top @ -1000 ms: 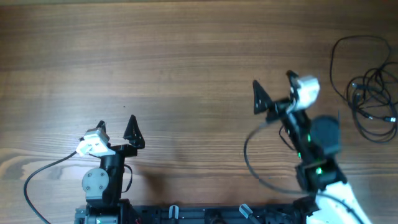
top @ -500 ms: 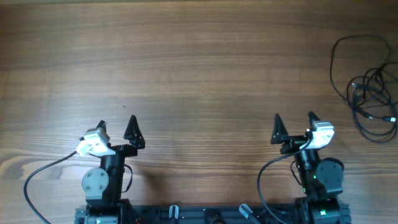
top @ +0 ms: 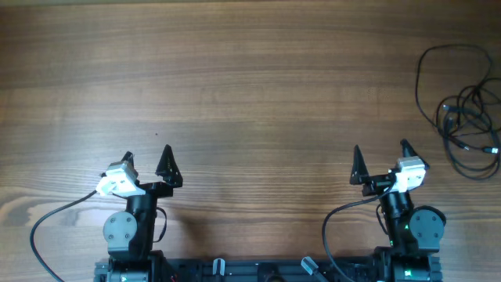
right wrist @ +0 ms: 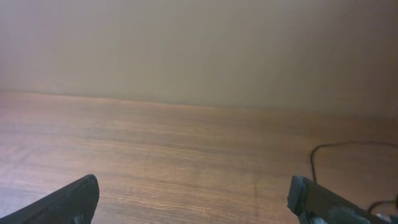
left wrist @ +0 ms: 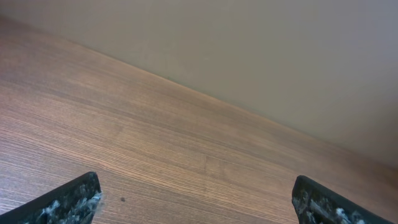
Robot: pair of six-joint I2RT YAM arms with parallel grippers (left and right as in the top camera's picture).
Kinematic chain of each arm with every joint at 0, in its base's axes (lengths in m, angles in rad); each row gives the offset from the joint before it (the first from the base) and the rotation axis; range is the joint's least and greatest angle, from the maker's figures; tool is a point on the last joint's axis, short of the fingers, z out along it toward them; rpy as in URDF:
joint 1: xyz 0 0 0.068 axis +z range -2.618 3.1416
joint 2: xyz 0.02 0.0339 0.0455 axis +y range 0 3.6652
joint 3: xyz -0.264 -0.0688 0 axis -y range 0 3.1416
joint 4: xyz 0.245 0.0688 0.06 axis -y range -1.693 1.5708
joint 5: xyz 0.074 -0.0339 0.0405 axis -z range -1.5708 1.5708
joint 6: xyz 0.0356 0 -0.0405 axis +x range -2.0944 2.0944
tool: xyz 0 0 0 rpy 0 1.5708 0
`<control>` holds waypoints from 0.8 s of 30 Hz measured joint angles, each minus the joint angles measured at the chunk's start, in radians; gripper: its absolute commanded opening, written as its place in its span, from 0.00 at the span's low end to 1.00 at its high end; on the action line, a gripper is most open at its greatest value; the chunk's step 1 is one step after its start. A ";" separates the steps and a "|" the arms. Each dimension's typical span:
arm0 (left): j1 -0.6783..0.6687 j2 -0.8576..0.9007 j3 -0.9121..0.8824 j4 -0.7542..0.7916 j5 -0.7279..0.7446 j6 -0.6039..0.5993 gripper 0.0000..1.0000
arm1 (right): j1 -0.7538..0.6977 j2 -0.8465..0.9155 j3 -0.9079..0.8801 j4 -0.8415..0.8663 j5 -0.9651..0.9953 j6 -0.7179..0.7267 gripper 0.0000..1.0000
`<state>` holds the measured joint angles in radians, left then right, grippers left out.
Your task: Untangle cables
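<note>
A brown wood-grain table is seen, and a plain beige wall is shown beyond its far edge.

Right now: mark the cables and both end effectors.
cables (top: 467,117): overhead view, on the tangled loops at far right.
left end effector (top: 146,153): overhead view, midway between its open fingertips.
right end effector (top: 381,146): overhead view, midway between its open fingertips.

Count: 1 table, 2 arms (left arm, right arm), 2 claws (left claw, right claw), 2 fingers per claw, 1 tangled bunch of cables, cord count inside it not resolvable.
</note>
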<state>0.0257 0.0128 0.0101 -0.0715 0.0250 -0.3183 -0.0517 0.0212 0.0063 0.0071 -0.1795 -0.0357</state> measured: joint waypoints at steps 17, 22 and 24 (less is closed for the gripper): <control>0.000 0.000 0.000 0.000 0.000 0.000 1.00 | -0.034 0.000 0.000 0.000 -0.004 -0.020 1.00; 0.000 0.000 0.000 0.000 0.000 0.000 1.00 | -0.034 0.000 0.000 0.000 -0.004 -0.023 1.00; 0.000 0.000 0.000 0.000 0.000 0.000 1.00 | -0.034 0.000 0.000 0.000 -0.004 -0.023 1.00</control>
<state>0.0257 0.0128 0.0101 -0.0715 0.0250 -0.3183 -0.0853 0.0212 0.0063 0.0071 -0.1833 -0.0582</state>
